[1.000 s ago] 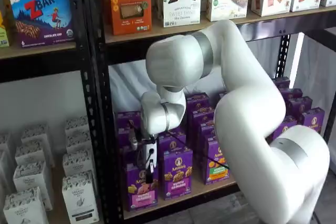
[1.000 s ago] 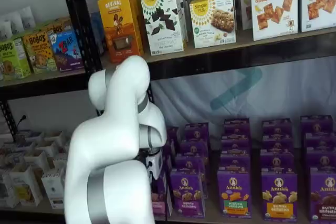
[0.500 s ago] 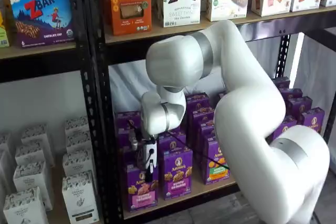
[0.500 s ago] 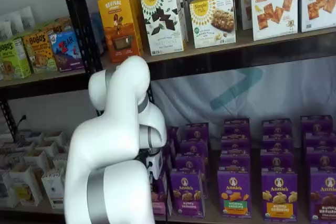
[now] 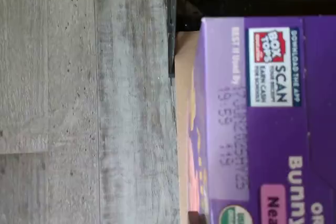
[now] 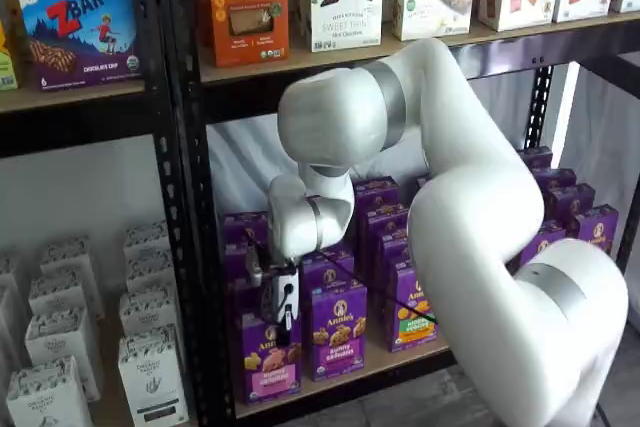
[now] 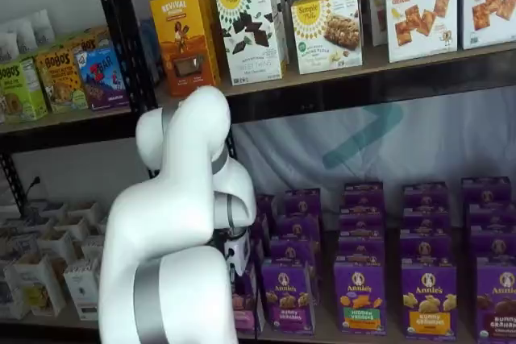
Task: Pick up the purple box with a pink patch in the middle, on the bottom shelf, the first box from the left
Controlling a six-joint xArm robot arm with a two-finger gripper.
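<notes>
The purple box (image 6: 266, 365) with the pink panel stands at the left end of the bottom shelf (image 6: 402, 356), next to the black post. My gripper (image 6: 284, 319) comes down on its top. One black finger lies over the box's front face by the logo, and the fingers are closed on the box. The wrist view shows the box's purple top (image 5: 262, 119) close up, with the tan shelf edge (image 5: 184, 103) beside it. In a shelf view the box (image 7: 244, 304) is half hidden behind my arm.
Rows of other purple boxes (image 6: 338, 332) stand right beside and behind it. A black rack post (image 6: 195, 247) is close on its left, with white cartons (image 6: 150, 372) beyond. The upper shelf rail (image 6: 260, 87) runs overhead. Grey floor (image 5: 79, 103) lies below the shelf edge.
My gripper has not risen, and the box still sits on the shelf. The arm holds its pose.
</notes>
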